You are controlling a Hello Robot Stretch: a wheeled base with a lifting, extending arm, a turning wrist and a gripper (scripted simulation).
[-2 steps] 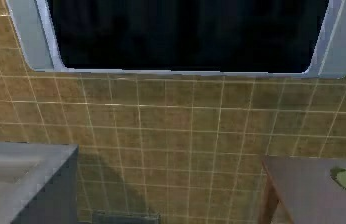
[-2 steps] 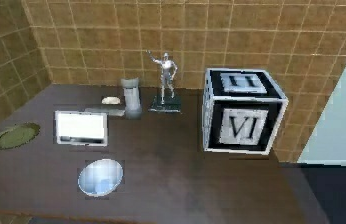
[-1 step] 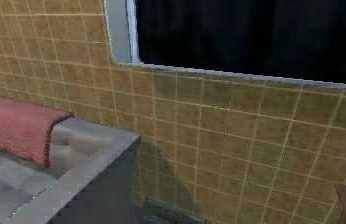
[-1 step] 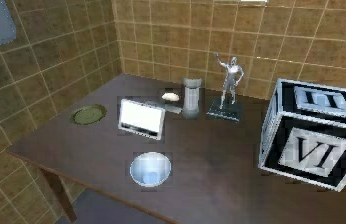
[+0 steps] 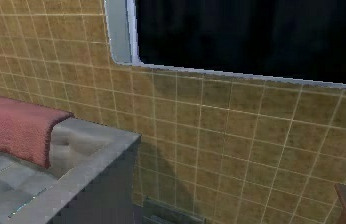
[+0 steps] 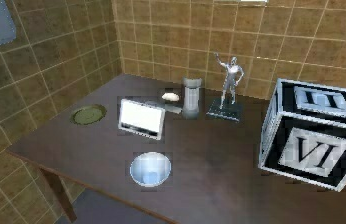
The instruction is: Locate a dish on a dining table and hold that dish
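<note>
Forward view: an ochre tiled wall (image 5: 231,140) runs under a dark window (image 5: 251,35) at the upper right, while a red cloth (image 5: 16,125) drapes over a grey counter (image 5: 91,165) in the lower left

Arm side view: a dark wooden table (image 6: 221,160) stands against the same tiling. A greenish round plate (image 6: 89,115) lies at centre left, and a pale blue-white bowl (image 6: 150,168) sits near the table's lower edge, left of the frame's middle. Between and behind them a white-framed panel (image 6: 141,117) stands tilted. A grey cup (image 6: 191,98) and a small yellowish item (image 6: 170,96) sit above it, a silver statue (image 6: 227,88) is at upper centre, and a large cube marked with Roman numerals (image 6: 316,130) fills the right. How the gripper's fingers stand cannot be told from these pictures.

The search looks finished and the reach not yet begun. The bowl appears the better pick, being closest to the bottom edge with bare tabletop around it. Doing it well likely means shifting the base until the bowl sits just right of bottom centre, then lifting the arm above the rim before extending, steering clear of the panel behind
</note>
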